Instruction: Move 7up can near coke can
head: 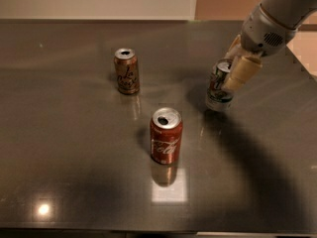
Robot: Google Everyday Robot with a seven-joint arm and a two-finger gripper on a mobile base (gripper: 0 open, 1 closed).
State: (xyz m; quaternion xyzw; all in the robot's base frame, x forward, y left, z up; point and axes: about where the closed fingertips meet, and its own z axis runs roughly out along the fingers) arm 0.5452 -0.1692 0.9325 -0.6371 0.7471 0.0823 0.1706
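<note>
The 7up can (217, 90), white-silver with green lettering, is at the right of the dark table, leaning slightly. My gripper (237, 62) comes down from the upper right and is shut on the can's upper part, with one tan finger (241, 72) in front of it and the other behind. The red coke can (166, 136) stands upright near the table's middle front, about a can's height to the left of and in front of the 7up can.
A tan-gold can with dark script (127, 71) stands upright at the back left of the coke can. The table's right edge (303, 63) runs close behind my arm. A bright light reflection lies in front of the coke can.
</note>
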